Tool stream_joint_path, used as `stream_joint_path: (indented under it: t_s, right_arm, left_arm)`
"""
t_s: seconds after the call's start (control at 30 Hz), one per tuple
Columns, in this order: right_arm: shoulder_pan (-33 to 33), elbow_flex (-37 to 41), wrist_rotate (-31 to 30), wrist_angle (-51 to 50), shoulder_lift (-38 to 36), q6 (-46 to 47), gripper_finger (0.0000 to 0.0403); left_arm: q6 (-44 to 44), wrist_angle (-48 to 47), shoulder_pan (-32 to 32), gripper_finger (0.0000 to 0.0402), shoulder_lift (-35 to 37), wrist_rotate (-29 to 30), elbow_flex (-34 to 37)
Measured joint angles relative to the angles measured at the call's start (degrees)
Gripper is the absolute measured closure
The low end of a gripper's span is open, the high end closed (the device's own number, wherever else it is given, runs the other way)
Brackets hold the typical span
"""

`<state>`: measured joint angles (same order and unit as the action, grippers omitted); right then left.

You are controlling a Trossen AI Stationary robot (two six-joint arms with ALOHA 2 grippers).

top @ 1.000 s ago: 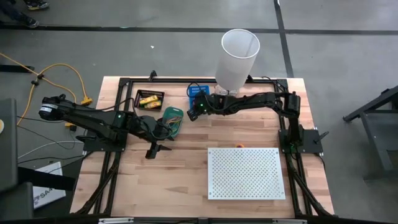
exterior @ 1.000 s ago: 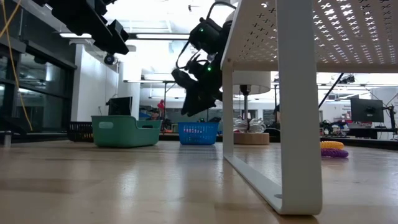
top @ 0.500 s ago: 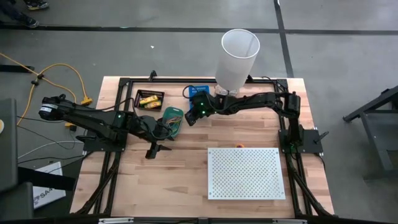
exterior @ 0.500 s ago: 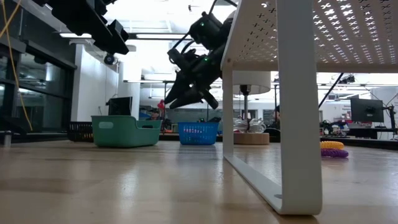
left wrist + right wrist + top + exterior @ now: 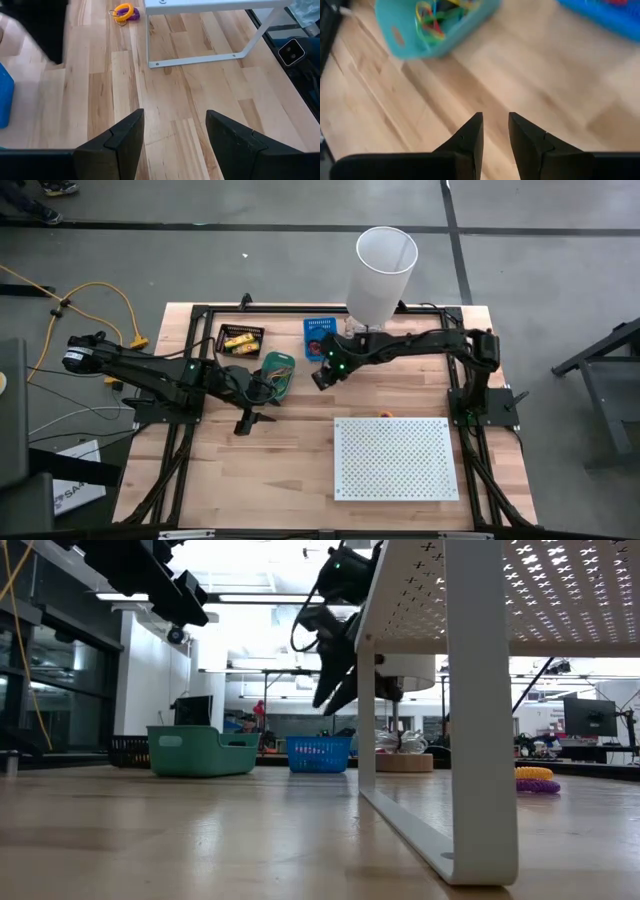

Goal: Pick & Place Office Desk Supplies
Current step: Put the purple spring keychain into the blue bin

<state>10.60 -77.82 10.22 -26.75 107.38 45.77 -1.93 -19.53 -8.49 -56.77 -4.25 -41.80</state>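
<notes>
Right tool [image 5: 321, 376] hangs above the bench [image 5: 300, 450] just in front of the blue basket [image 5: 319, 332] and beside the teal bin [image 5: 276, 370]; its own wrist view shows the two dark fingers [image 5: 470, 137] close together with a narrow gap and nothing between them, bare wood below. Left tool [image 5: 252, 420] waits over the bench in front of the teal bin, its fingers [image 5: 125, 137] spread wide and empty, pointing toward the white perforated board [image 5: 396, 458]. Coloured rubber-band loops [image 5: 434, 14], red, yellow and green among them, lie in a tangle inside the teal bin [image 5: 427, 27]. Small yellow packs [image 5: 240, 340] sit in the black tray [image 5: 242, 339] at the far left of the bench, just beside the teal bin. Something red lies in the blue basket, too small to make out. A small orange item [image 5: 385, 414] rests on the wood just at the far edge of the perforated board, and the left wrist view shows a yellow and purple ring stack [image 5: 124, 12] on the wood near the board's white leg [image 5: 200, 59]. The lamp with the tall white tapered shade [image 5: 381, 275] stands at the far edge of the bench, behind the right arm. In the low view the right tool [image 5: 335, 690] hangs well clear of the wood, beside the board's leg.
</notes>
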Motion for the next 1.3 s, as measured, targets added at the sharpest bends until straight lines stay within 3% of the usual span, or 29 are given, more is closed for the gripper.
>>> stream_joint_path:
  t_s: [0.33, 0.77, 1.3]
  right_arm:
    - [-3.64, 0.06, -0.49, -11.14, -0.86, 9.54, 0.0323]
    - [-9.78, 0.06, -12.87, -25.51, -0.86, 20.33, 0.0323]
    - [-15.49, 0.05, -15.73, -36.63, -0.84, 28.20, 0.0323]
  left_arm:
    - [0.00, 0.44, 0.00, 0.0195, -0.02, 0.00, 0.00]
    - [0.00, 0.42, 0.01, 0.0195, -0.01, 0.00, 0.00]
    - [0.00, 0.37, 0.02, 0.0195, 0.00, 0.00, 0.00]
